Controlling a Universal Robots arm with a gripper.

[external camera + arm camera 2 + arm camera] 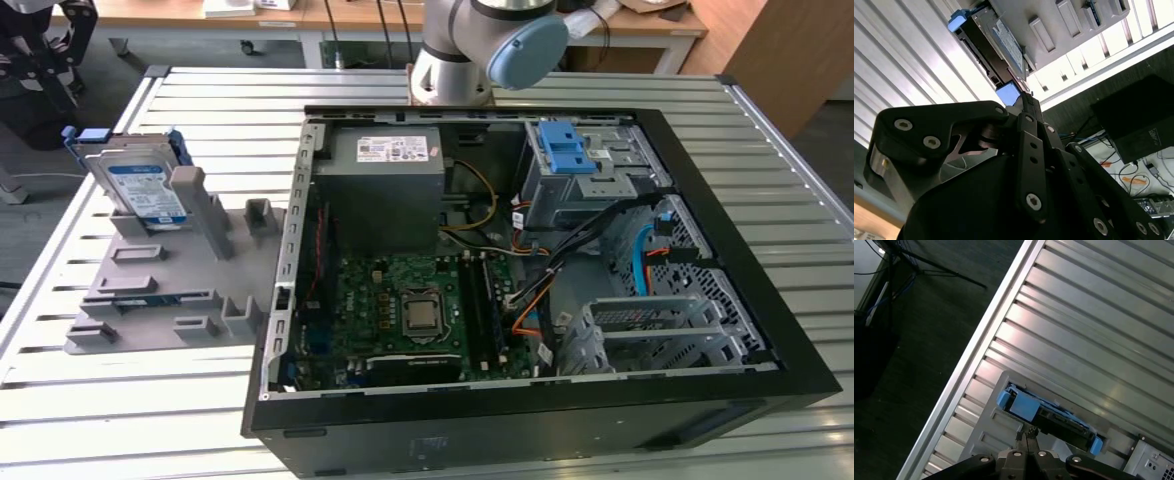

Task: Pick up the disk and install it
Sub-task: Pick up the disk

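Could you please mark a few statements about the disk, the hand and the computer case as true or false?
1. The disk stands on edge in the grey holder. True.
2. The disk is already inside the computer case. False: it sits in the holder outside the case, on the exterior view's left.
3. The case lies open with its motherboard exposed. True.
4. The hand is shut on the disk. False: in the first wrist view its fingertips meet with nothing between them, and the disk lies apart beyond them.
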